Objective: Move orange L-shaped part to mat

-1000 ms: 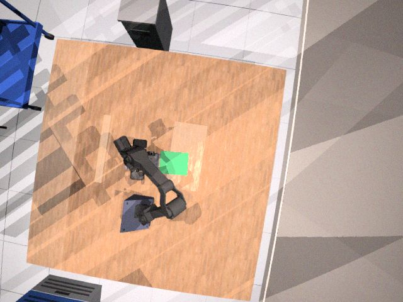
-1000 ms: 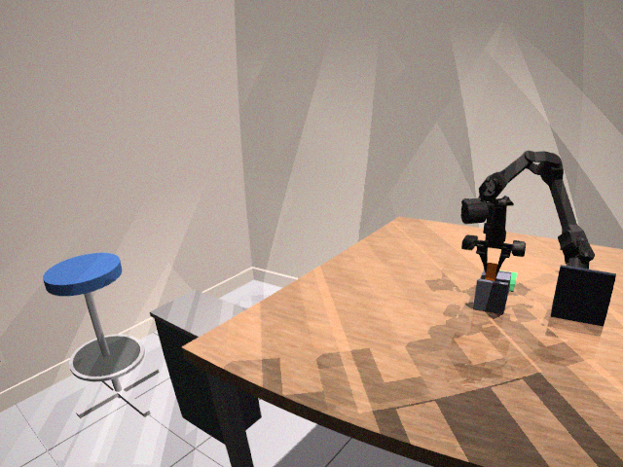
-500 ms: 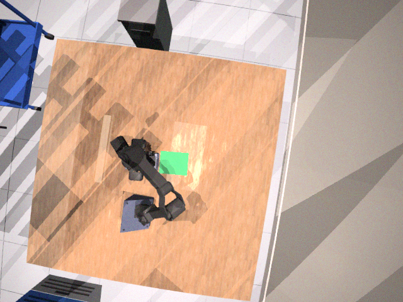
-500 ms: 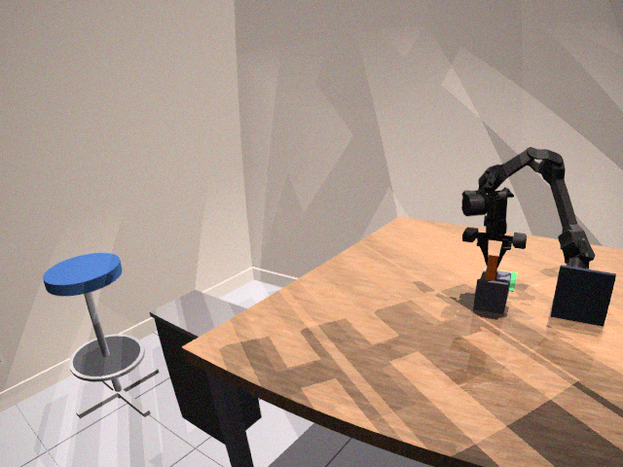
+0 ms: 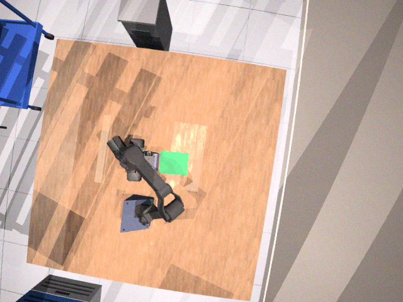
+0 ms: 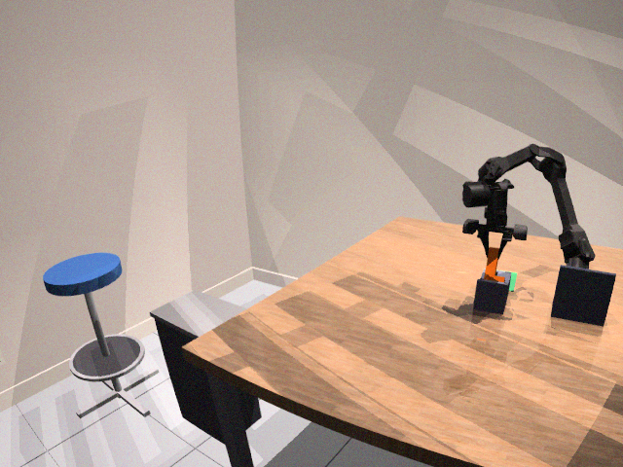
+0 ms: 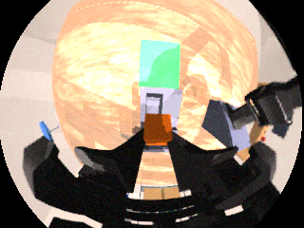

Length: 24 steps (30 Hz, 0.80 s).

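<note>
The orange part (image 6: 492, 269) (image 7: 158, 128) stands steeply on end, its upper end between the fingertips and its L-shaped foot low at the top of the grey tray (image 5: 156, 161) (image 6: 490, 297) (image 7: 174, 102). Whether the foot still touches the tray I cannot tell. My gripper (image 6: 494, 256) (image 7: 156, 131) is shut on the part's raised end, above the tray. Part of the pocket shows uncovered in the wrist view. In the top view the arm hides the part. The green mat (image 5: 174, 163) (image 6: 513, 282) (image 7: 161, 64) lies beside the tray with nothing on it.
The arm's blue-grey base plate (image 5: 127, 218) (image 6: 582, 295) (image 7: 239, 135) stands on the wooden table (image 5: 221, 195) (image 6: 402, 346), near the tray. The arm arches from this base over to the tray. A blue stool (image 6: 83, 273) and a dark cabinet (image 5: 146, 29) stand off the table.
</note>
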Motion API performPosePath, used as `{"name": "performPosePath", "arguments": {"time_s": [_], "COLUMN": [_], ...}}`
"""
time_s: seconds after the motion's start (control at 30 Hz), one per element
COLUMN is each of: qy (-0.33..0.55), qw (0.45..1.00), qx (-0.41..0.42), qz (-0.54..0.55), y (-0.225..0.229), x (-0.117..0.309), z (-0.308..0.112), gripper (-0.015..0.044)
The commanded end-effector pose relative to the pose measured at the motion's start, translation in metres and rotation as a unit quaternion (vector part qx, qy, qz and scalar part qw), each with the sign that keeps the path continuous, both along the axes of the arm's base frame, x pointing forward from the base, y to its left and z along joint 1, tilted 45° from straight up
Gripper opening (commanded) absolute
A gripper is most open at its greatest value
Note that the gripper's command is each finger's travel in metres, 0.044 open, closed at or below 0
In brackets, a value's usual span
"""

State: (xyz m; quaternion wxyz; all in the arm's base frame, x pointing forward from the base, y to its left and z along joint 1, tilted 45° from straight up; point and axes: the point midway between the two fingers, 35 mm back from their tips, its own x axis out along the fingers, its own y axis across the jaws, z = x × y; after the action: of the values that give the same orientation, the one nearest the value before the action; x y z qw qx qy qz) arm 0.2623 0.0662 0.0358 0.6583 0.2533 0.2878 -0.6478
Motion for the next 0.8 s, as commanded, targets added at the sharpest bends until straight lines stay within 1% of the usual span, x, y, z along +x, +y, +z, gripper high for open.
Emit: {"name": "performPosePath", "arguments": {"time_s": [0.0,0.43,0.77], "qy": [-0.003,-0.003,-0.003], "qw": [1.0,1.0,1.0], "qx": [0.004,0.004,0.004], "qz": [0.001,0.001,0.001], "y": [0.008,0.023,0.024], "x": [0.001,0.001,0.001], "z": [0.006,0.02,0.023], "gripper": [0.0,0.0,0.0]}}
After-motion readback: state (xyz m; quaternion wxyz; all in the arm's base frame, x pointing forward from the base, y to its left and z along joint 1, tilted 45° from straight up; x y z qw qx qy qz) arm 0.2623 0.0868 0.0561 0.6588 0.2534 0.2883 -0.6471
